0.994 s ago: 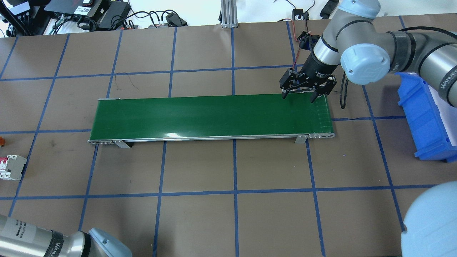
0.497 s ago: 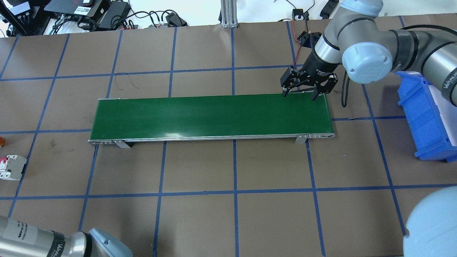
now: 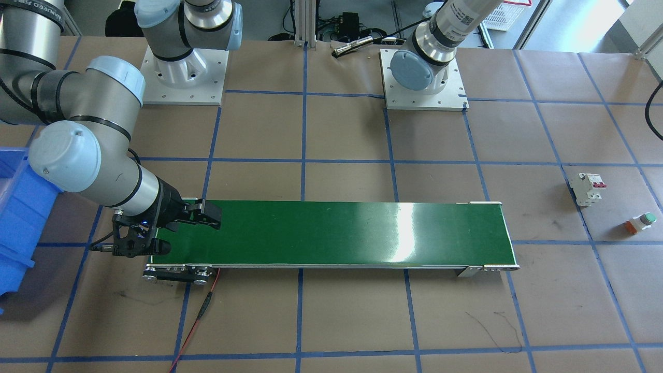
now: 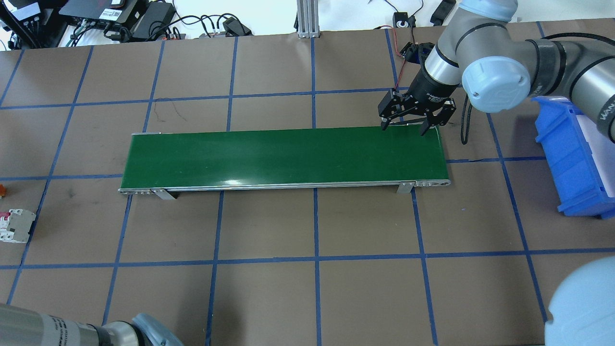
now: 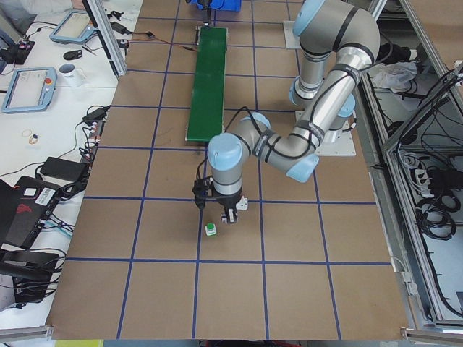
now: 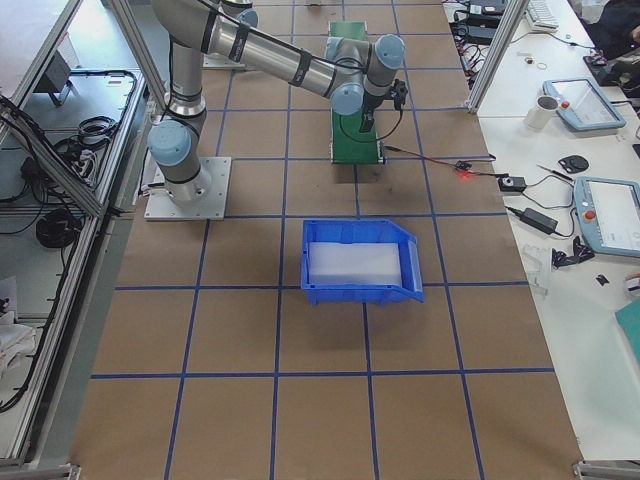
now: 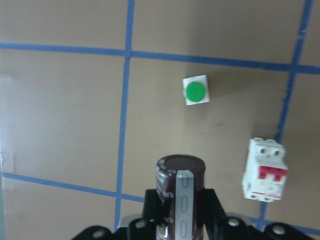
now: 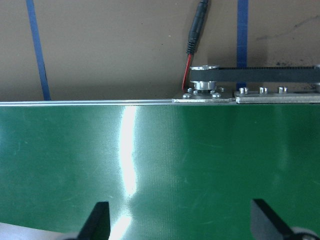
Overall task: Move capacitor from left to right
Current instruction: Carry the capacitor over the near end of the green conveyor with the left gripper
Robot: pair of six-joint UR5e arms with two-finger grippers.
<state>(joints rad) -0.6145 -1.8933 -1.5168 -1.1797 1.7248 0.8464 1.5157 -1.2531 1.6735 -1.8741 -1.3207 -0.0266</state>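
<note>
The capacitor (image 7: 172, 175), a dark brown cylinder with a silvery stripe, stands upright between the fingers of my left gripper (image 7: 180, 212), which is shut on it. In the exterior left view this gripper (image 5: 219, 214) hangs over the table just beyond the green-capped push-button (image 5: 210, 230). My right gripper (image 4: 405, 127) is open and empty, low over the far edge of the green conveyor belt (image 4: 283, 156) at its right end. It also shows in the front view (image 3: 184, 232) and in the right wrist view (image 8: 181, 222).
A white breaker with red switches (image 7: 265, 170) and the green push-button (image 7: 195, 91) lie on the brown table below my left gripper; both also show in the front view, breaker (image 3: 587, 188), button (image 3: 640, 222). A blue bin (image 4: 574, 154) stands right of the belt.
My right gripper has stayed over the belt's far edge, still open. My left arm has slid lower at the overhead view's bottom left corner.
</note>
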